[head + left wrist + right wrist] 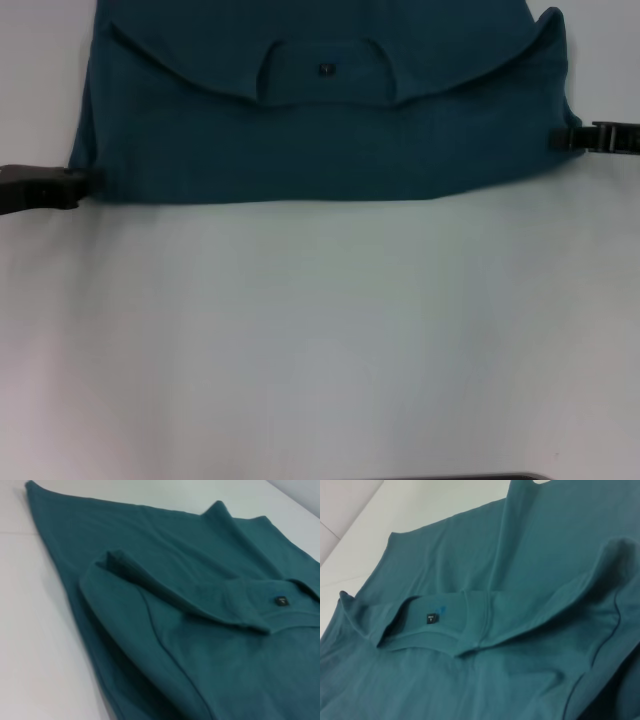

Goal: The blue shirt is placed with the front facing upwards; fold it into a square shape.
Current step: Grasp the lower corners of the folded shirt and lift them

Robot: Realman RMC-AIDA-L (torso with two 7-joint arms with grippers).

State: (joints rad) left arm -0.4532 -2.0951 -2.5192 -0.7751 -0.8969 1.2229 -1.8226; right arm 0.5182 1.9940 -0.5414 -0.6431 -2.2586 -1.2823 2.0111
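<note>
Shirt [330,150] edges are being met by left gripper [85,182] and right gripper [560,138]; finger states cannot be told.

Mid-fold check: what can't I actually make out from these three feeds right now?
- Blue shirt: its far part is cut off by the head view's top edge.
- Chest lettering: unseen in any view, folded cloth covers the front.
- Neck label: print too small to read.
- Left hand and right hand: their tips meet the shirt's side edges, so the grip is hidden; neither wrist view shows them.
</note>
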